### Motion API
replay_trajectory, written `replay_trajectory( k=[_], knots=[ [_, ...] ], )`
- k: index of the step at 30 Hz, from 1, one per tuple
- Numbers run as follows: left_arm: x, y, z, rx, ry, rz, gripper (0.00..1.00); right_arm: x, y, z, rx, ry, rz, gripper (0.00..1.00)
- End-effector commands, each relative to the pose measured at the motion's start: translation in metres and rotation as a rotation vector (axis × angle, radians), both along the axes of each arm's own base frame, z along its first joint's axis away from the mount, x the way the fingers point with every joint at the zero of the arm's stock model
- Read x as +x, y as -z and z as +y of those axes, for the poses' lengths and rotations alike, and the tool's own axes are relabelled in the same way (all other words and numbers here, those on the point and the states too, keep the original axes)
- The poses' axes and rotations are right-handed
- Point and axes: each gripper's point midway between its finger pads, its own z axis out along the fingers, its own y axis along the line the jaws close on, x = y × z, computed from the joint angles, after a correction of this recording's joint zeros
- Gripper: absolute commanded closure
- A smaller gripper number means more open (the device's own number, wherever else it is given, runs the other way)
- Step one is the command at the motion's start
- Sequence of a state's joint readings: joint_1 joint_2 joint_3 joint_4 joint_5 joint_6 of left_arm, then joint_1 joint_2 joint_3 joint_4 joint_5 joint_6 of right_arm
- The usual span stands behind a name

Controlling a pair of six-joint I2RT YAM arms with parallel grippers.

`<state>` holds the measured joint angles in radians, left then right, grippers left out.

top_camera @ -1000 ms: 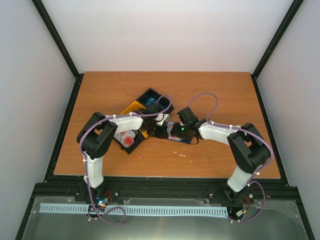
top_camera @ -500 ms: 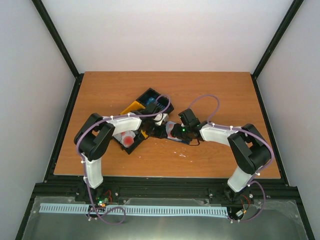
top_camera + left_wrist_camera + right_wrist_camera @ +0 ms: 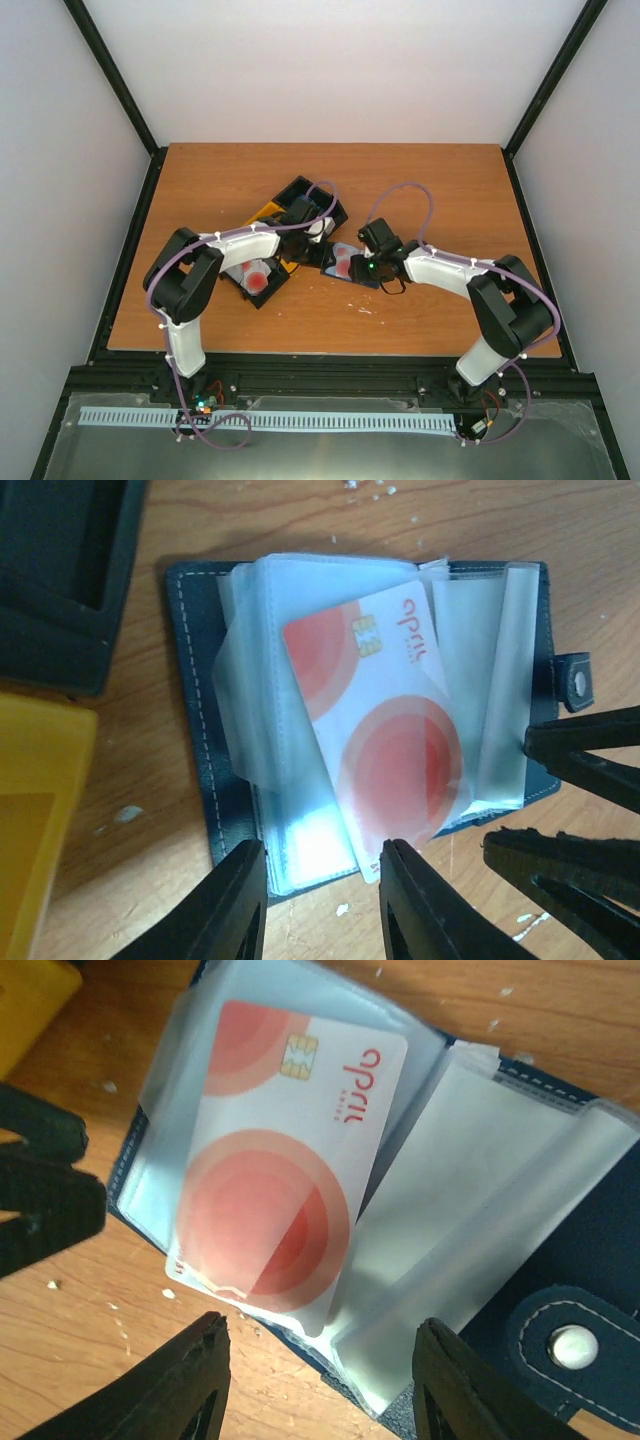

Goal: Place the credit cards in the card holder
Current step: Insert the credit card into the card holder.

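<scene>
The card holder lies open at mid table, dark navy with clear sleeves. It also shows in the left wrist view and the right wrist view. A white credit card with red circles lies tilted in its sleeves, one corner poking past the holder's edge. My left gripper is open and empty, just off that edge. My right gripper is open and empty, over the holder's other side. Another red-blotched card lies in the tray.
The black-and-yellow tray stands left of the holder, under my left arm; its yellow part and black rim lie close to the holder. The right gripper's fingers show at the right of the left wrist view.
My left gripper has opened and risen slightly, leaving the white and red card lying in the open sleeves. My right gripper has shifted slightly right.
</scene>
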<state>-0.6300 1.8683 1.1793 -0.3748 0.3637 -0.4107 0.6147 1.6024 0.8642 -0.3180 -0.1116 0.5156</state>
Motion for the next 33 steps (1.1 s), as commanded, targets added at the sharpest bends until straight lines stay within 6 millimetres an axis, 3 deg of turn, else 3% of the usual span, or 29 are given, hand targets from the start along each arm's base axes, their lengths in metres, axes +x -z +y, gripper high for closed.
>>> replay_trajectory(
  k=[1, 6, 16, 20, 26, 33],
  knots=[
    [0.013, 0.003, 0.004, 0.032, -0.044, -0.007, 0.67, -0.002, 0.005, 0.003, -0.067, -0.111, -0.011, 0.5],
    [0.012, 0.014, 0.007, 0.057, -0.048, 0.013, 0.68, -0.002, 0.016, 0.014, -0.084, -0.17, 0.003, 0.61],
    [0.007, 0.03, 0.008, 0.081, -0.026, 0.046, 0.75, -0.002, 0.024, 0.024, -0.097, -0.207, 0.019, 0.71],
    [0.004, 0.031, 0.008, 0.075, -0.018, 0.054, 0.8, 0.002, 0.018, 0.032, -0.045, -0.181, 0.008, 0.72],
    [0.001, 0.028, 0.008, 0.063, -0.013, 0.053, 0.84, 0.014, 0.005, 0.035, 0.068, 0.007, -0.024, 0.71],
    [0.002, 0.023, 0.004, 0.043, -0.008, 0.047, 0.84, 0.009, -0.009, 0.041, 0.154, -0.006, -0.052, 0.68]
  ],
)
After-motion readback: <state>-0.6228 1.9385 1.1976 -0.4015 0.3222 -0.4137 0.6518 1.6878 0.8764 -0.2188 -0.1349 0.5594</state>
